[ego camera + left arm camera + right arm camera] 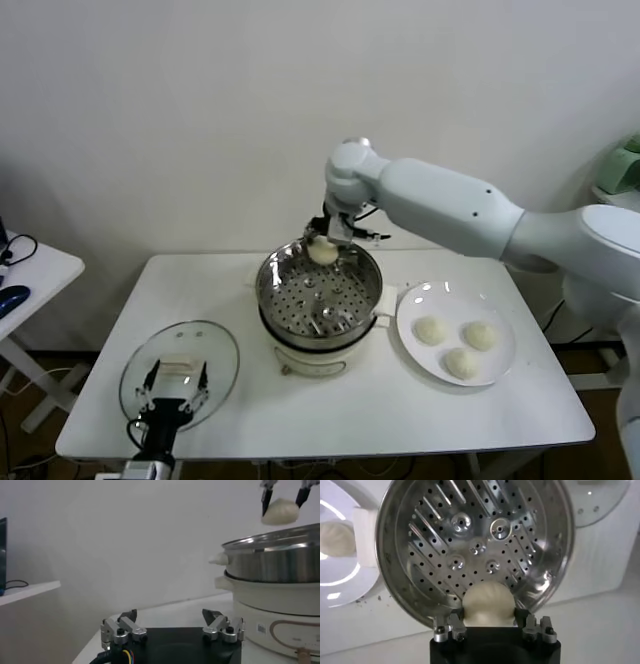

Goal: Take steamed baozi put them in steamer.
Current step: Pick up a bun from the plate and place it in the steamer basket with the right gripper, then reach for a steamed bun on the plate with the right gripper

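My right gripper [325, 240] is shut on one cream-white baozi [322, 250] and holds it over the far rim of the shiny steel steamer [268, 285]. In the right wrist view the bun [487, 602] sits between the fingers, above the perforated steamer bottom [470, 535]. The basket holds no buns. Three more baozi [432, 329] [480, 335] [462, 363] lie on the white plate [430, 298] to the steamer's right. My left gripper [172, 385] rests open and empty at the front left, over the glass lid; its wrist view shows the held bun [280, 511] above the steamer wall [280, 562].
The round glass lid [215, 350] lies flat at the table's front left. The steamer stands on a white cooker base [315, 355]. A side table [30, 270] with a cable stands at the far left. The wall is close behind.
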You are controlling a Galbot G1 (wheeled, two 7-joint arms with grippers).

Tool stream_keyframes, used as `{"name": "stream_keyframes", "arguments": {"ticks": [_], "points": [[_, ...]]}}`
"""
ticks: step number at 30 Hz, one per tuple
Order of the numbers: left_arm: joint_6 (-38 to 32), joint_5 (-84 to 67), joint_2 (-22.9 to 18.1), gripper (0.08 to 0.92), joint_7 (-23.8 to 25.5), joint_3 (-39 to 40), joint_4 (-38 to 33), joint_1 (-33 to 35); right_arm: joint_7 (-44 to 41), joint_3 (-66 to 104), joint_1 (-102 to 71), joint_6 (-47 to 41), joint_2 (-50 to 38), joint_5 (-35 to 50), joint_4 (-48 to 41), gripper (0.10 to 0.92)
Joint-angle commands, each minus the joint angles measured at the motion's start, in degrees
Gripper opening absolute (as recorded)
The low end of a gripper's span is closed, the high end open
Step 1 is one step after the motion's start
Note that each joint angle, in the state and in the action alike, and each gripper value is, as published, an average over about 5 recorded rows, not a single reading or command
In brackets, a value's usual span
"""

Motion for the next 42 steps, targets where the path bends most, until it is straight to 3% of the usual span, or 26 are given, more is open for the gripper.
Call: {"name": "stream_keyframes", "arguments": {"ticks": [1, 23, 32, 38, 42], "points": [[0.05, 0.09, -0.05, 0.823, 0.39, -0.04, 0.17, 0.12, 0.53, 0.34, -4.24, 2.41, 2.0, -7.85, -2.91, 0.675], [-0.05, 0.02, -0.25, 0.823, 0.84, -0.09, 0.81, -0.13, 2.13, 3.19, -9.06, 4.14, 6.26, -12.01, -9.97, 0.694], [0.04, 0.1, -0.22, 0.823, 0.83, -0.05, 0.87, -0.33, 2.48, 3.46, -8.39, 5.07, 5.97, -10.65, -10.02, 0.818], [0.24, 0.04, -0.15, 0.823, 0.78, -0.12, 0.74, -0.52, 0.89, 3.76, -5.16, 5.85, 4.68, -6.54, -8.43, 0.823], [0.51, -0.07, 0.04, 0.823, 0.77, -0.23, 0.51, -0.57, -2.78, 2.27, -0.06, 4.21, 1.95, 4.84, -5.82, 0.823]]}}
